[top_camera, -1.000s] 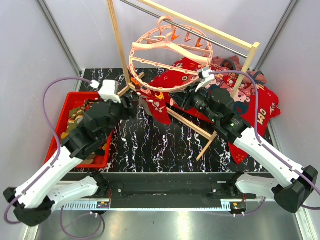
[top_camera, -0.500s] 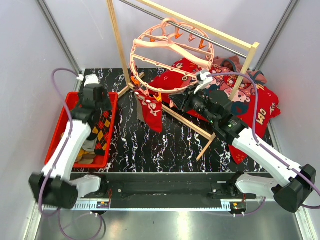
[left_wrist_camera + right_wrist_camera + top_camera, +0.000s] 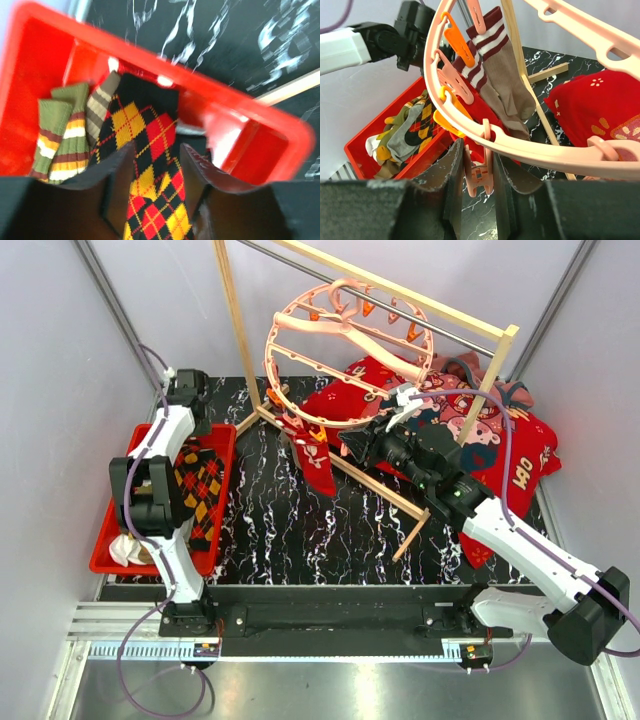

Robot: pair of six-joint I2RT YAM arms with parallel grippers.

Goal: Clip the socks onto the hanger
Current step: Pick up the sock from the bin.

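The salmon-pink ring hanger (image 3: 272,345) hangs tilted from the rack. My right gripper (image 3: 479,170) is shut on one of its pink clips (image 3: 480,182), at the ring's lower rim (image 3: 545,150). A red patterned sock (image 3: 318,462) and a taupe sock with a maroon-and-white striped cuff (image 3: 505,90) hang from other clips. My left gripper (image 3: 157,150) is above the red bin (image 3: 105,550). Its jaws stand apart above the dark argyle sock (image 3: 145,125), with nothing between them. Olive striped socks (image 3: 60,130) lie beside it.
The pale wooden rack frame (image 3: 232,330) stands behind, with one bar lying slantwise on the black marbled table (image 3: 385,495). A big red cartoon-printed cloth (image 3: 500,450) covers the far right. Grey and other socks (image 3: 405,135) fill the bin.
My left arm swung from beside the hanger back over the bin and dropped toward the argyle sock, its jaws narrowing. The hanger tilted a little. My right gripper kept its hold on the clip.
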